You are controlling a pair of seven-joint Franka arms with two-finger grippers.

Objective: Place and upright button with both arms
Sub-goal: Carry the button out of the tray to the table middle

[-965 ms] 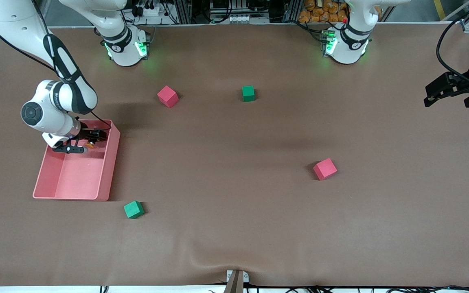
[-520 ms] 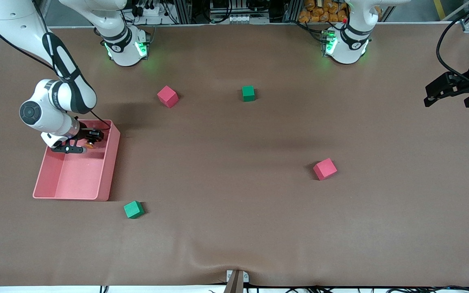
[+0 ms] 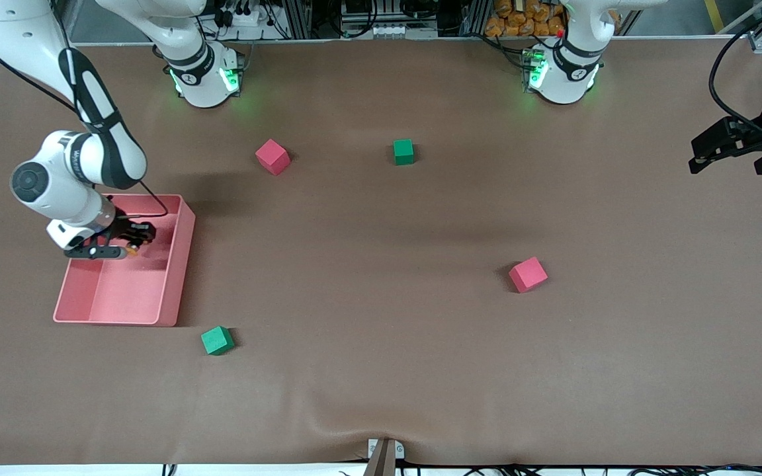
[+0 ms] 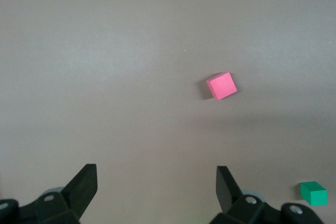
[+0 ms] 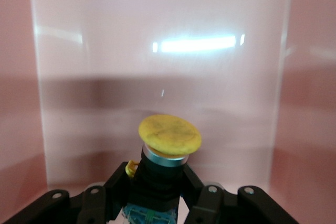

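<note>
**Button gripped over the pink bin**

We see the button (image 5: 169, 145), orange cap foremost, clamped by its dark body in the right gripper (image 3: 131, 239), whose fingers are closed tight on it. It hangs inside the pink bin (image 3: 179, 264) at the right arm's end of the table, with bare bin floor all around. The left gripper (image 3: 731, 153) waits, fingers spread wide and empty, over the table's edge at the left arm's end. We can read no writing. Two red cubes (image 3: 528, 274) and two green cubes (image 3: 217, 340) lie well apart on the brown table (image 3: 381, 370).

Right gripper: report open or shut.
Shut on the button: the right gripper clamps its dark body inside the pink bin.
</note>
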